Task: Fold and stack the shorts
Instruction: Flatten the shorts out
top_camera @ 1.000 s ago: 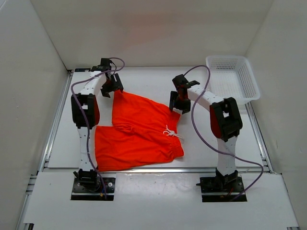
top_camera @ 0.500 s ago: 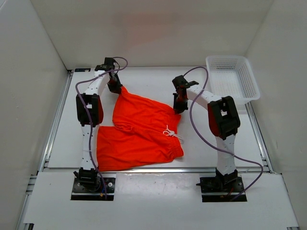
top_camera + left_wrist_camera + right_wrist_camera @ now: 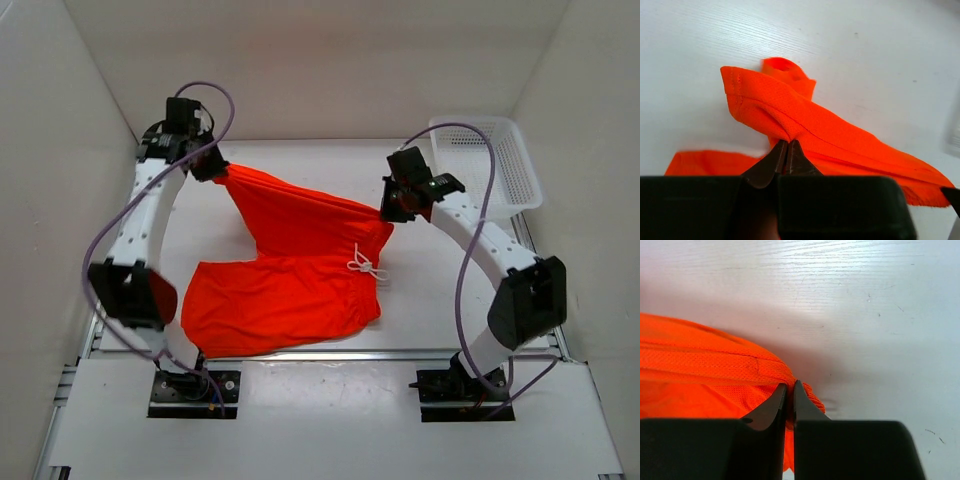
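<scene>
The bright orange-red shorts (image 3: 290,260) have their far half lifted off the table and stretched between both arms, while the near leg lies flat. A white drawstring (image 3: 366,267) hangs at the waistband on the right. My left gripper (image 3: 212,170) is shut on the far left corner of the shorts (image 3: 790,112); the fabric bunches at its closed tips (image 3: 788,142). My right gripper (image 3: 390,208) is shut on the waistband corner (image 3: 715,370), pinched between its tips (image 3: 790,385).
A white mesh basket (image 3: 488,160) stands at the back right of the white table (image 3: 440,300). Purple cables loop beside each arm. White walls close in on the left, back and right.
Both grippers closed on the far edge of the shorts, then rose and spread apart. The far half of the shorts came off the table and pulled taut between them.
</scene>
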Controlling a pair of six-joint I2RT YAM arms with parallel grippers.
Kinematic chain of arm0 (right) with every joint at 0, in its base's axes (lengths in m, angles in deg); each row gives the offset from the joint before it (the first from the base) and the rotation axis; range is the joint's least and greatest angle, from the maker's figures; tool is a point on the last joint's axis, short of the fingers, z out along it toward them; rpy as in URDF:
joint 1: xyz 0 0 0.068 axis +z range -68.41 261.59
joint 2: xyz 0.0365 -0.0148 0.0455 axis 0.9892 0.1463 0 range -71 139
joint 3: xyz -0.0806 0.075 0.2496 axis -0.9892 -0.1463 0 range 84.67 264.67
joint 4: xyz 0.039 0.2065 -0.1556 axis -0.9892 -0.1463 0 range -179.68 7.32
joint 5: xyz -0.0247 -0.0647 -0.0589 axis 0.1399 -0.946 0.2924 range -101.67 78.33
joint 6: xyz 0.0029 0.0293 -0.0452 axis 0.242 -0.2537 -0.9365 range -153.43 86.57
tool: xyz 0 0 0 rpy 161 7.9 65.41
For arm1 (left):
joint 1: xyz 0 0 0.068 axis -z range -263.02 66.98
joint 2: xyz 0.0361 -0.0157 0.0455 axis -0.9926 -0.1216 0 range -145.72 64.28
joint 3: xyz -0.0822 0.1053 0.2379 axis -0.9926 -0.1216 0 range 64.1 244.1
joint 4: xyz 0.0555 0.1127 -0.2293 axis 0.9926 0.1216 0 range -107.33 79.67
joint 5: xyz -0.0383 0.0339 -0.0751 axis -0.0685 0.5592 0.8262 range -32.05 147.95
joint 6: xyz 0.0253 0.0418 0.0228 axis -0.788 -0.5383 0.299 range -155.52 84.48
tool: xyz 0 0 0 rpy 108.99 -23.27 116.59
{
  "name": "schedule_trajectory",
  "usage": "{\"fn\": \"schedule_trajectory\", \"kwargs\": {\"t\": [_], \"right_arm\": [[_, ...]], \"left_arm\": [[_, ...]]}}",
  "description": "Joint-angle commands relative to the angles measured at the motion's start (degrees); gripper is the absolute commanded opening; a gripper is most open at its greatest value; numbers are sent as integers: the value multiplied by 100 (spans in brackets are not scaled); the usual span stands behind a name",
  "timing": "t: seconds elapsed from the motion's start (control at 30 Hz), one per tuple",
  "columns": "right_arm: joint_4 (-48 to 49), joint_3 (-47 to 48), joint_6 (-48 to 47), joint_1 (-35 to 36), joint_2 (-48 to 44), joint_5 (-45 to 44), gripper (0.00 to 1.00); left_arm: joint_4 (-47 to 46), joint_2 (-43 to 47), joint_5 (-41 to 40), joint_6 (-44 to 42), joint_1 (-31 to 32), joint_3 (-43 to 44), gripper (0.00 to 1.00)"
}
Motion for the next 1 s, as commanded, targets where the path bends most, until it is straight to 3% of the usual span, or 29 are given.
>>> {"fn": "schedule_trajectory", "kwargs": {"t": [0.0, 0.13, 0.27, 0.4, 0.47, 0.5, 0.53, 0.57, 0.6, 0.63, 0.7, 0.73, 0.83, 0.97], "right_arm": [[-156, -407, 33, 22, -588, -447, 0], [-156, -531, 86, 22, -826, -552, 0], [-156, -339, 86, 22, -721, -605, 0], [-156, 197, 86, 22, -160, -789, 0], [-16, 645, 34, -31, 420, -939, 0], [-15, 838, 33, -118, 892, -1044, 0], [-15, 1040, 33, -241, 1131, -1045, 9], [-85, 1538, 33, -303, 1360, -1045, 20], [-321, 1760, 33, -303, 1658, -966, 29], [-375, 1902, 33, -382, 1661, -966, 58], [-236, 1817, -80, -383, 1557, -966, 85], [-165, 1685, -81, -383, 1329, -966, 95], [-112, 1219, -134, -330, 942, -852, 97], [-112, 490, -73, -163, 326, -527, 93]], "left_arm": [[98, 1058, -515, 217, -11, -622, 10], [98, 1332, -515, 279, 129, -799, 10], [159, 1008, -779, 420, 270, -282, 10], [-61, -89, -839, 367, 270, 701, 10], [-61, -1169, -1041, 279, 270, 1386, 10], [-61, -1564, -1268, 157, 270, 2147, 18], [-61, -2386, -1349, 156, 270, 2589, 38], [383, -2804, -1350, 86, 270, 3090, 76], [718, -3182, -1350, 86, 270, 4243, 100], [983, -3464, -1263, 86, 270, 4646, 100], [943, -3460, -1262, 86, 270, 4643, 100], [672, -3180, -1201, 16, 218, 3763, 100], [-85, -1914, -1148, -46, 95, 2178, 100], [105, -895, -1095, -327, -55, 1286, 100]]}}
